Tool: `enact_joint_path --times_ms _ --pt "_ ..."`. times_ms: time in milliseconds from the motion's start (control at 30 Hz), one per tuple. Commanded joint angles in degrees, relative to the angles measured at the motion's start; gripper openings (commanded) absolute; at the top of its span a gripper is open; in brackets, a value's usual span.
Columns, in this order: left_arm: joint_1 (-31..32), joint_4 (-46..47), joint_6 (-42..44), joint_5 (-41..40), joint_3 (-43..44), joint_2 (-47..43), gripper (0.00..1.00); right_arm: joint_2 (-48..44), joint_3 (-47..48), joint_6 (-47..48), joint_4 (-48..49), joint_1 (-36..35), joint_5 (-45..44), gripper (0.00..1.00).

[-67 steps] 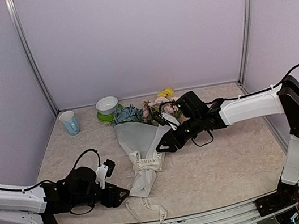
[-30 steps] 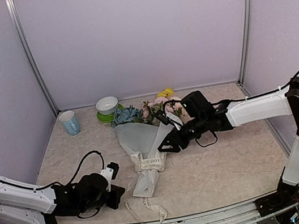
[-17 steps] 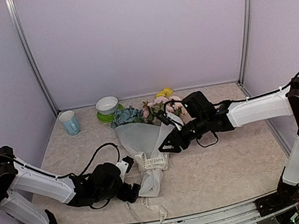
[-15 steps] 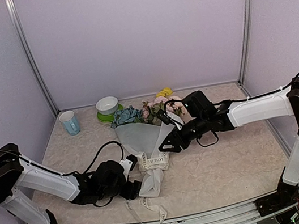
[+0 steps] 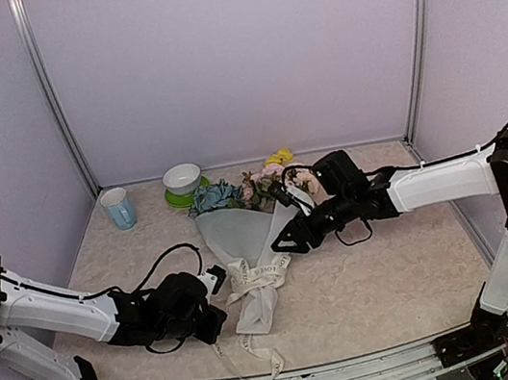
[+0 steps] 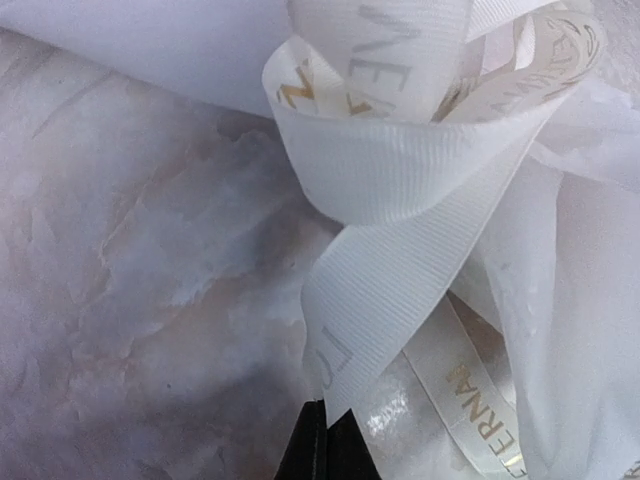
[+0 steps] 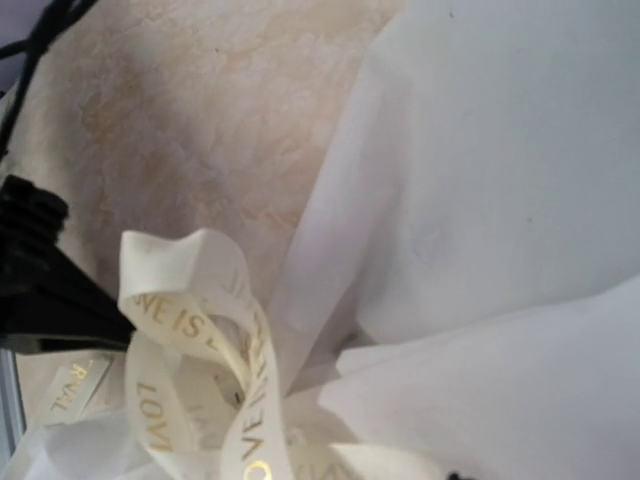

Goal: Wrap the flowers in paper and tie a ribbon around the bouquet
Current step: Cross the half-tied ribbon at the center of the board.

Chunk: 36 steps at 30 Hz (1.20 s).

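The bouquet [image 5: 234, 230] was laid on the middle of the bench [image 5: 394, 269], with the ribbon [image 5: 254, 274] looped at its near end. The left tool [image 6: 318, 455] was clenched on a ribbon strand. The right tool [image 5: 280, 241] was part open. The ribbon was judged soft and slippery, best held near the knot.

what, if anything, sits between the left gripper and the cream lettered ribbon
Nothing visible. The left gripper is shut right on a strand of the cream-white lettered fabric ribbon, below its loop around the white translucent paper.

Bouquet [image 5: 234, 232] lying flat, flowers [image 5: 254, 188] far end; lettered ribbon [image 5: 258, 272] looped round neck.
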<state>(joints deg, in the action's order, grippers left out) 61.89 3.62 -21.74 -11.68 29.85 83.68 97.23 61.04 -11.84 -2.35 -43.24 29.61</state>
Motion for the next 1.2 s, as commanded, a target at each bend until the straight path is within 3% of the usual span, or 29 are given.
enact_joint_path --times_ms 0,233,433,633,967,1000,1100,1167 --pt "1.5 -12.7 -15.3 1.5 0.0 -4.5 0.00 1.6 2.5 0.5 -0.9 0.5 0.6 0.52" --pt "0.3 -19.1 -26.2 4.0 -4.0 -11.2 0.00 3.5 2.9 0.1 -1.4 0.4 1.7 0.52" --pt "-0.6 -18.4 -31.9 5.0 -10.2 -17.6 0.00 4.4 0.6 -1.5 -0.1 0.4 5.1 0.52" --pt "-0.4 -15.3 -25.8 4.2 -8.1 -16.5 0.00 6.1 -0.1 -3.4 2.4 0.3 7.0 0.45" --pt "0.3 -11.6 -18.8 4.9 -4.1 -10.5 0.00 5.9 0.7 -1.5 2.4 -1.2 9.0 0.46" --pt "0.3 -11.5 -18.5 4.8 -4.1 -11.0 0.07 6.3 1.2 -1.3 2.1 -1.5 8.6 0.47" --pt "0.5 -10.4 -15.0 4.5 -3.6 -14.1 0.45 7.6 3.8 -0.4 0.7 -2.3 7.5 0.47" --pt "0.5 -9.0 -11.3 4.2 -3.0 -17.2 0.59 8.3 5.2 -0.1 0.1 -2.7 7.2 0.46"
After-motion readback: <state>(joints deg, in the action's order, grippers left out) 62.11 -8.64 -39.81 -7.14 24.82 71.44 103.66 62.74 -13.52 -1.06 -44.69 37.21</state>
